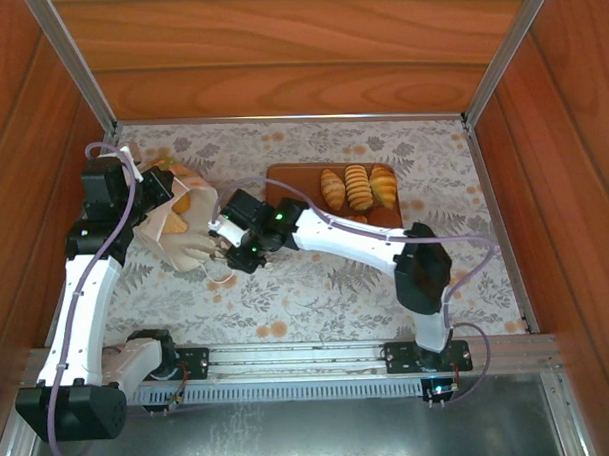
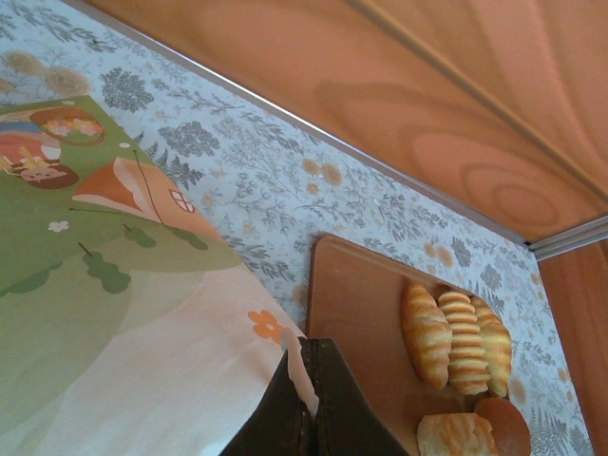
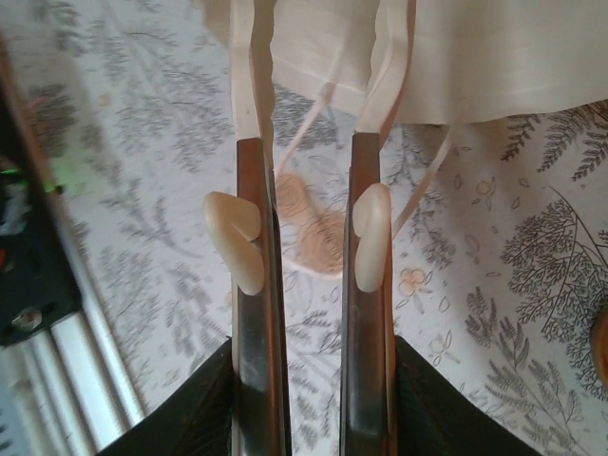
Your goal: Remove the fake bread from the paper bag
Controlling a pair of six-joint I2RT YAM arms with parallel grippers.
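The paper bag [image 1: 170, 238] lies tilted at the left of the table, with its white side up. Its green and orange print [image 2: 114, 313] faces the left wrist camera. My left gripper [image 1: 173, 196] is shut on the bag's upper edge [image 2: 309, 366]. My right gripper [image 1: 223, 253] is at the bag's near right corner, jaws apart with nothing between them [image 3: 321, 66]. Their pale tips reach the bag's white edge [image 3: 494, 57]. Some of the fake bread [image 1: 358, 186] lies on the brown tray [image 1: 288, 179]: three pieces in a row [image 2: 456, 337] and two more in front [image 2: 456, 435].
A white string handle [image 1: 221, 276] trails from the bag onto the flowered cloth below my right fingers. My right forearm [image 1: 345, 242] crosses the tray's near edge. Wooden walls stand close at the left, back and right. The metal base rail [image 1: 309, 360] runs along the near edge.
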